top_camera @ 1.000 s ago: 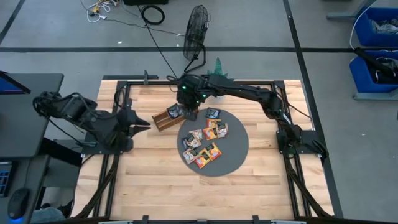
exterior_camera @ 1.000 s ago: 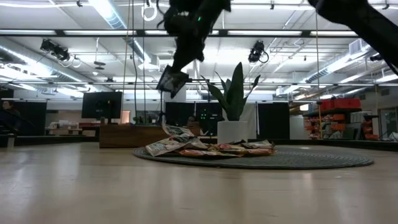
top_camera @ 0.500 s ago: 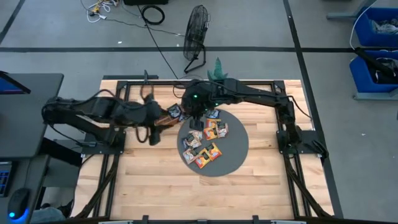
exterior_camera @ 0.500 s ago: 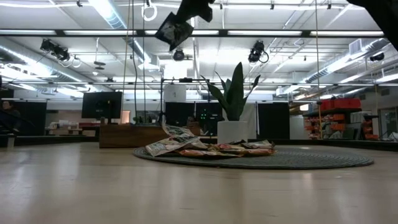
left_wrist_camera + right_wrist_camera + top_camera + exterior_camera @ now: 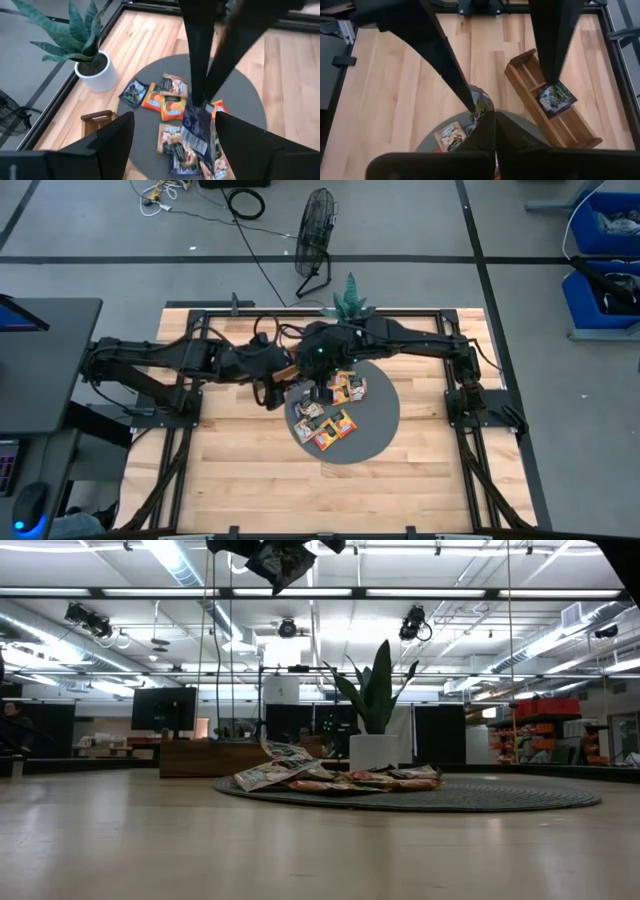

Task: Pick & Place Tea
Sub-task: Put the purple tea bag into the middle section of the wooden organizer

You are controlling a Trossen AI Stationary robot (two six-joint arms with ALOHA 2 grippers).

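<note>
Sachet (image 5: 196, 131) hangs pinched in your right gripper (image 5: 487, 114), raised above the mat (image 5: 385, 415). Your left gripper (image 5: 172, 130), jaws apart, flanks it.

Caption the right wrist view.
Right gripper holds a dark sachet between the fingers of the open left gripper, wooden tray alongside.

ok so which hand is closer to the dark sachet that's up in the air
Right. The right hand is shut on the dark sachet, holding it above the mat. The left hand is open, its fingers either side of the sachet without touching.
</note>
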